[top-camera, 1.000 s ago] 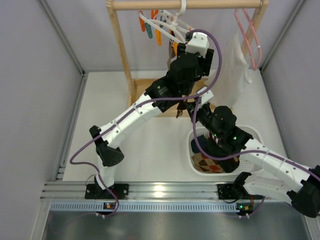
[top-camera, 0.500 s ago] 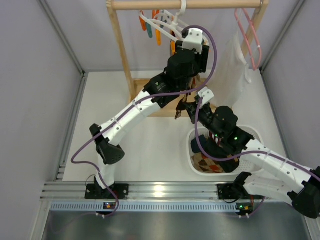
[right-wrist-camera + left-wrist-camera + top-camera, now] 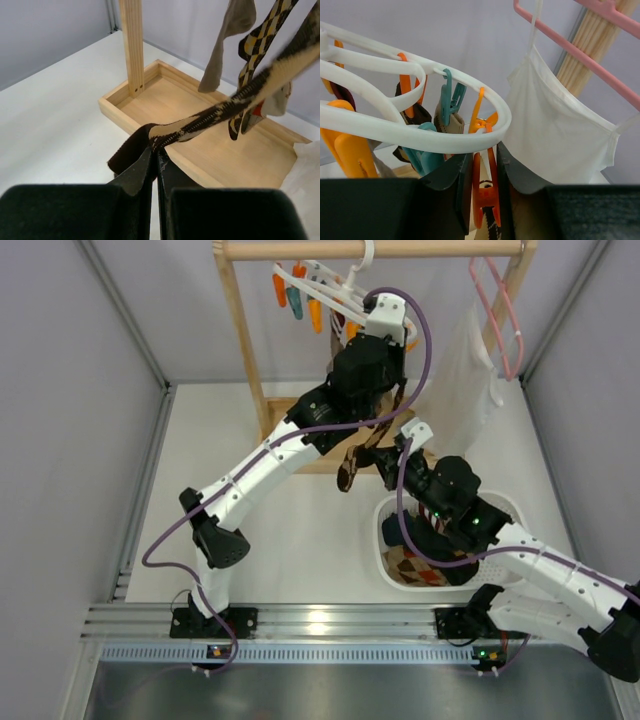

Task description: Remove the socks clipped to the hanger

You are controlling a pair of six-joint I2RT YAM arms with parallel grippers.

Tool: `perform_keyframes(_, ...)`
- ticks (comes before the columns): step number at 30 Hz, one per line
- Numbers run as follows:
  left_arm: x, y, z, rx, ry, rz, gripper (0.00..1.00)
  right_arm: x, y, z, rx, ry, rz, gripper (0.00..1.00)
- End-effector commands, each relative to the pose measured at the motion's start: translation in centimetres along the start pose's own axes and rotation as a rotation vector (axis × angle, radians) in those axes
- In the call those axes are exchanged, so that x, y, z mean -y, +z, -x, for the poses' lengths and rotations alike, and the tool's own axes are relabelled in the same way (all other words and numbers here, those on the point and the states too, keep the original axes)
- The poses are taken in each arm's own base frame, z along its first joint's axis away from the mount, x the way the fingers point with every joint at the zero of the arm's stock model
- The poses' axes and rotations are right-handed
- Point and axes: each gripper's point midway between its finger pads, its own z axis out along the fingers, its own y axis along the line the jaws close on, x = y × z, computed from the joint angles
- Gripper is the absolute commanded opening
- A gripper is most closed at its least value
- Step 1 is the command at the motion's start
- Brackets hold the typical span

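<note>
Walls hem the rack — left gripper pinches clip, right gripper sock

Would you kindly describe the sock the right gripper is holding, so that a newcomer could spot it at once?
Find the wooden rack and the shallow wooden tray at its foot. Several socks dangle above that tray; this sock alone is stretched taut on a slant into the shut right gripper, diamond-patterned with a dark brown end.
</note>
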Motion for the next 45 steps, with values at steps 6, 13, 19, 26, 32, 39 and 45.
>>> perform_keyframes(6, 0.0, -0.3, 1.7, 0.040, -0.037, -0.019, 0.21, 0.9, -2.3, 1.1, 0.046, 0.039, -0.043, 0.00)
perform_keyframes(13, 0.1, -2.0, 1.7, 0.020, -0.067, -0.063, 0.21, 3.9, -7.5, -0.3, -0.062, 0.155, -0.222, 0.00)
perform_keyframes(19, -0.7, -3.0, 1.9, 0.012, -0.096, -0.059, 0.29, 5.9, -10.6, -4.3, -0.290, 0.161, -0.370, 0.00)
perform_keyframes(26, -1.4, -4.2, 2.2, 0.011, -0.117, -0.058, 0.45, 5.9, -11.8, -6.9, -0.395, 0.191, -0.408, 0.00)
perform_keyframes(32, -2.7, -6.0, 3.1, 0.020, -0.129, -0.039, 0.62, 6.4, -13.0, -6.9, -0.409, 0.210, -0.444, 0.00)
perform_keyframes(39, -3.7, -9.3, 2.3, -0.010, -0.161, -0.070, 0.83, 6.4, -13.7, -9.0, -0.465, 0.244, -0.486, 0.00)
perform_keyframes(45, -5.1, -13.1, 0.9, -0.039, -0.210, -0.097, 0.98, 5.9, -13.1, -11.3, -0.510, 0.305, -0.505, 0.00)
